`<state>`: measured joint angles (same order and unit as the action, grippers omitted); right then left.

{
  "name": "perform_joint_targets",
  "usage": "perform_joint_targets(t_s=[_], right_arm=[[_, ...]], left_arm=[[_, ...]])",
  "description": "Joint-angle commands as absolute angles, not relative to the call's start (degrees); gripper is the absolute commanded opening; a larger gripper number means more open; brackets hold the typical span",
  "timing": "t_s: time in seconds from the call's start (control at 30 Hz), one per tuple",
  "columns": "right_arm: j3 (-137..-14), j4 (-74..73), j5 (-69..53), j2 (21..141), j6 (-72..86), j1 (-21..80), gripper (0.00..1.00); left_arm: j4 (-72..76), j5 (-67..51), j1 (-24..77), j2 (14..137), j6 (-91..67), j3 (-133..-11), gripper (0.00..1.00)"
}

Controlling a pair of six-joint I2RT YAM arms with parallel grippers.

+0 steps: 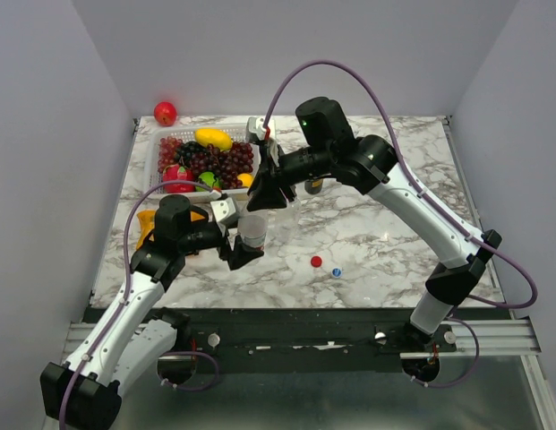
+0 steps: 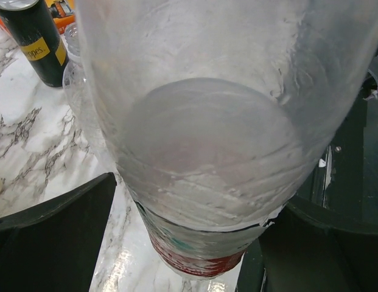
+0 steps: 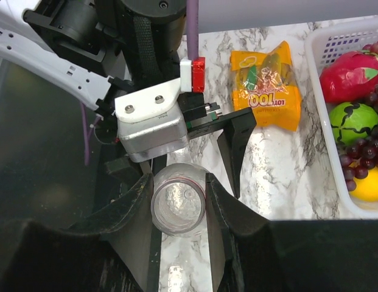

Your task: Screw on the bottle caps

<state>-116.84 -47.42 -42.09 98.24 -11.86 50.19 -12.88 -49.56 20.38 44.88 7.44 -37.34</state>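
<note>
The bottle with the red-and-white label [image 1: 252,231] hangs uncapped from my right gripper, between the open fingers of my left gripper [image 1: 244,249]. In the left wrist view the bottle [image 2: 201,152] fills the frame, its label [image 2: 195,263] low down. The left finger [image 2: 55,231] shows a gap of marble beside it, and the jaws look open. My right gripper [image 1: 262,202] comes from above. In the right wrist view [image 3: 179,182] its fingers [image 3: 222,213] close on the open mouth [image 3: 178,207]. The red cap [image 1: 316,262] and blue cap [image 1: 337,271] lie on the table to the right. The plain bottle [image 2: 76,73] stands behind.
A dark drink can [image 2: 36,42] stands by the plain bottle, under the right arm [image 1: 313,185]. A white fruit basket [image 1: 158,154] sits at the back left, with a red apple [image 1: 165,113] behind it. An orange snack pack [image 3: 266,85] lies left of the left gripper.
</note>
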Motion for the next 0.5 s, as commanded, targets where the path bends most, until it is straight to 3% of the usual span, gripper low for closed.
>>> perform_joint_targets(t_s=[0.0,0.17,0.27,0.3,0.4,0.47], right_arm=[[-117.16,-46.49,-45.0,98.61,-10.63,50.54,0.01],[-116.81,-46.41,-44.39,98.53,-10.9,50.54,0.03],[-118.11,-47.37,-42.46,98.18,-11.86,50.54,0.22],[-118.56,-47.98,-40.97,98.09,-13.08,50.45,0.37],[-120.14,-50.62,-37.72,96.6,-13.8,49.4,0.57],[-119.8,-51.94,-37.53,94.93,-13.45,46.33,0.62]], left_arm=[[-10.64,-48.78,20.65,44.3,6.94,-36.21,0.97],[-9.14,-49.74,20.65,43.51,6.59,-36.03,0.8],[-9.58,-50.18,20.65,42.2,6.07,-35.95,0.77],[-9.93,-50.36,20.65,41.84,6.24,-35.95,0.75],[-11.68,-49.4,20.65,40.43,6.67,-35.95,0.69],[-12.66,-47.38,20.65,38.25,6.77,-35.69,0.64]])
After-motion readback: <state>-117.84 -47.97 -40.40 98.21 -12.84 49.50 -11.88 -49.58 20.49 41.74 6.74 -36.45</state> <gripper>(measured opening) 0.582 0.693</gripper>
